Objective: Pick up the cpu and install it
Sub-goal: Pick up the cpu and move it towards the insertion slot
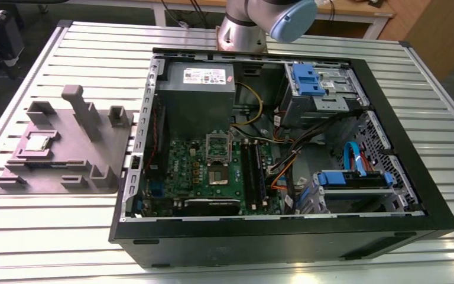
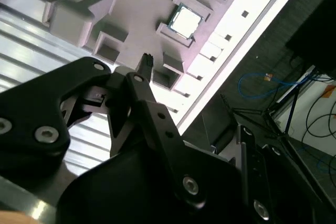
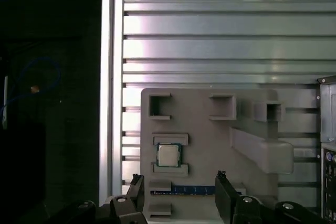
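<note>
The cpu [image 1: 38, 142] is a small silver square lying flat in a recess of the grey fixture tray [image 1: 93, 171], on the exterior view's left, outside the computer case [image 1: 290, 236]. Both wrist views look down on the cpu [image 3: 168, 155] [image 2: 185, 21] from well above. My gripper [image 3: 178, 178] hangs over the tray with its black fingers [image 2: 146, 77] spread wide on either side of the chip's column, open and holding nothing. The motherboard [image 1: 187, 160] lies inside the case with its socket [image 1: 217, 175] uncovered.
The tray has raised posts [image 1: 81, 109] and a blue-edged memory stick [image 3: 191, 189] beside the chip. A grey power supply [image 1: 195, 94], blue drive cages [image 1: 314, 80] and cables [image 1: 290, 154] crowd the case. The slatted table's edge [image 3: 107, 103] runs close to the tray.
</note>
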Robot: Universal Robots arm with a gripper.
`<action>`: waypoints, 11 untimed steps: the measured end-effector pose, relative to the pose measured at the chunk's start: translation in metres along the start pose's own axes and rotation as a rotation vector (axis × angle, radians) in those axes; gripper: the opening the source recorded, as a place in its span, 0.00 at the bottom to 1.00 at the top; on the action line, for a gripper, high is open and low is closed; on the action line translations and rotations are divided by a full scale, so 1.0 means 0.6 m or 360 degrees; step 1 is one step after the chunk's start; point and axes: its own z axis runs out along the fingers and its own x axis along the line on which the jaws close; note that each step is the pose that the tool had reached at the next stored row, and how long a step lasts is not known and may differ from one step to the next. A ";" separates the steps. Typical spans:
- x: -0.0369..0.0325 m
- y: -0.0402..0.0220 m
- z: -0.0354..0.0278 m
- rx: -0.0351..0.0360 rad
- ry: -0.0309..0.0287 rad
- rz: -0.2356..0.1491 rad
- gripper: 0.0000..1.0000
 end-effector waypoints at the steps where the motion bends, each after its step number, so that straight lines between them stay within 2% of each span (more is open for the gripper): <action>1: 0.001 -0.002 0.001 0.0000 -0.00006 -0.0002 0.65; 4: 0.004 -0.008 0.004 -0.0005 -0.00067 -0.0002 0.65; 6: 0.006 -0.014 0.007 -0.0019 -0.00106 -0.0003 0.65; 8: 0.008 -0.018 0.009 -0.0027 -0.00117 -0.0003 0.65; 11: 0.009 -0.019 0.012 -0.0027 -0.00118 -0.0003 0.65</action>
